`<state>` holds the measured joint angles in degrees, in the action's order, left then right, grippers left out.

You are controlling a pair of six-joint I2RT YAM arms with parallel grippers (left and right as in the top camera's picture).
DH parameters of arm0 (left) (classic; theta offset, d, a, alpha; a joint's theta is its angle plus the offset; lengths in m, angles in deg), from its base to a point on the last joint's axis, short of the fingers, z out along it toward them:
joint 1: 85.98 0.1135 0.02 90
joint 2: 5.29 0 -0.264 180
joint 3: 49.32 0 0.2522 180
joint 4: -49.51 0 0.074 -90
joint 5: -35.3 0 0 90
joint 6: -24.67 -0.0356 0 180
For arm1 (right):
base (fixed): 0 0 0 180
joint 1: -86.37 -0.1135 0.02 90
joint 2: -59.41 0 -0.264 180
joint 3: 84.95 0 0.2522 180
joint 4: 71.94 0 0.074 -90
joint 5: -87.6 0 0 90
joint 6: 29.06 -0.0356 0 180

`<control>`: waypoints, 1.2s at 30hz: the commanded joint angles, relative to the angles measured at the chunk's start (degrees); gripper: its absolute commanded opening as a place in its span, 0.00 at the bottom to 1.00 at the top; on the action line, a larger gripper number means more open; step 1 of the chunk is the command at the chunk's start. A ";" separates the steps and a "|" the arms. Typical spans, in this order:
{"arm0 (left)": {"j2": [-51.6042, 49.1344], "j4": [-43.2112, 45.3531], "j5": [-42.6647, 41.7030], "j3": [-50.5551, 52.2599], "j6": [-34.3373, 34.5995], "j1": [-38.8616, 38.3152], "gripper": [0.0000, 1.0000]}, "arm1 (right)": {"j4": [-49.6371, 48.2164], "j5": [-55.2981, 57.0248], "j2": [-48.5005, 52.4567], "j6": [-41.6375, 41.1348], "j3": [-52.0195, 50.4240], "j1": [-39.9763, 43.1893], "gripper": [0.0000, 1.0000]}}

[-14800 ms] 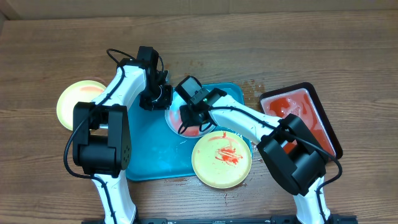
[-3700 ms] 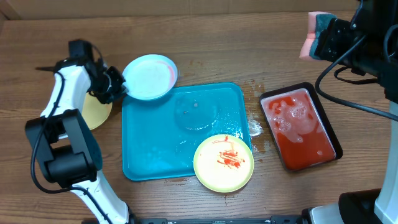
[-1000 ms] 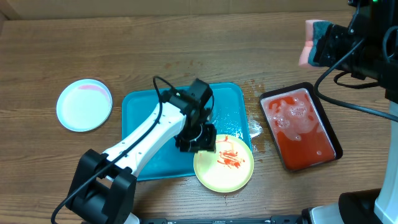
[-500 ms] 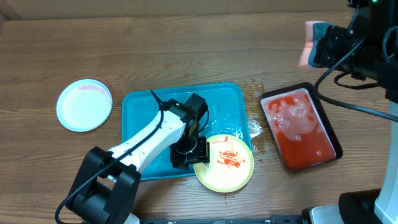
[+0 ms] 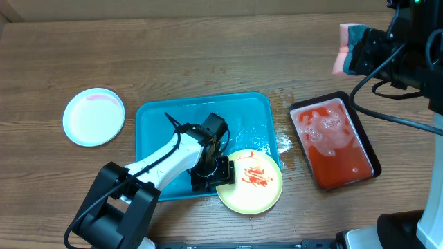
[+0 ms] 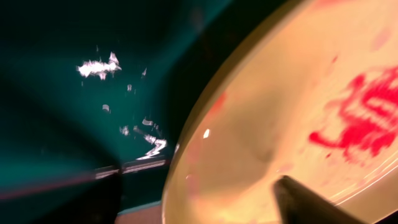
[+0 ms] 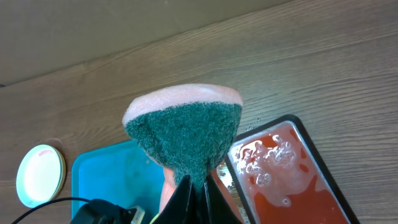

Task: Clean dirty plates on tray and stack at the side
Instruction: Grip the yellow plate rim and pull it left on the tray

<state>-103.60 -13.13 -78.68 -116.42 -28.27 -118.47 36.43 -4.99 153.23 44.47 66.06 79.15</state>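
The left pincer [image 5: 216,173] is lowered onto the tray [image 5: 163,121], its jaws spread wide and nothing gripped. The rim of the sauce-smeared yellow plate [image 5: 252,181] lies between its open fingers: one finger [image 6: 305,199] is poised over the plate's inner face, the other is set over the tray. The light blue plate [image 5: 93,116] is placed on the tabletop [image 5: 208,55], well apart to that pincer's left. The right pincer [image 7: 194,186] is held high, clamped on a pink and green sponge [image 7: 186,127], with the black tray [image 5: 346,183] of red liquid seen below it.
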 commanded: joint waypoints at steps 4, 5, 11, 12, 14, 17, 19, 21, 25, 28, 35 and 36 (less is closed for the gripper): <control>0.17 0.63 -2.86 1.33 -1.42 -0.02 1.00 | -0.04 -0.17 0.07 0.44 0.76 0.17 0.04; 0.17 0.96 -3.45 1.33 -2.01 0.02 1.00 | 0.02 -0.15 0.07 0.44 0.76 0.17 0.04; 0.17 1.77 -4.90 1.33 -2.58 0.46 0.78 | 0.02 -0.15 0.07 0.46 0.76 0.17 0.04; 0.17 1.75 -5.07 1.33 -2.54 0.59 0.54 | 0.02 -0.15 0.07 0.46 0.76 0.17 0.04; 0.17 1.33 -5.05 1.33 -2.27 0.83 0.38 | 0.02 -0.15 0.07 0.44 0.76 0.17 0.04; 0.17 1.11 -5.05 1.33 -2.05 1.33 0.27 | 0.02 -0.15 0.07 0.46 0.76 0.17 0.04; 0.17 1.03 -4.74 1.33 -1.46 1.84 0.22 | 0.02 -0.15 0.07 0.46 0.76 0.17 0.04; 0.17 0.92 -3.61 1.33 -0.81 2.49 0.04 | 0.02 -0.15 0.07 0.44 0.76 0.17 0.04; 0.17 0.94 1.03 1.33 -0.39 4.85 0.04 | 0.02 -0.15 0.07 0.46 0.76 0.17 0.04; 0.17 0.96 8.13 1.31 -1.09 8.28 0.04 | -0.15 -0.15 0.07 0.46 0.76 0.17 0.04; 0.17 6.88 14.27 1.16 -7.87 19.34 0.04 | -0.39 -0.76 1.03 0.46 0.63 0.17 0.04; 0.17 7.65 13.99 0.96 -8.66 20.76 0.05 | -0.39 -1.49 1.51 0.50 0.42 0.17 0.04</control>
<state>-103.46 -7.38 -71.69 -115.61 -32.78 -102.01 36.39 -5.14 153.41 44.49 66.06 79.17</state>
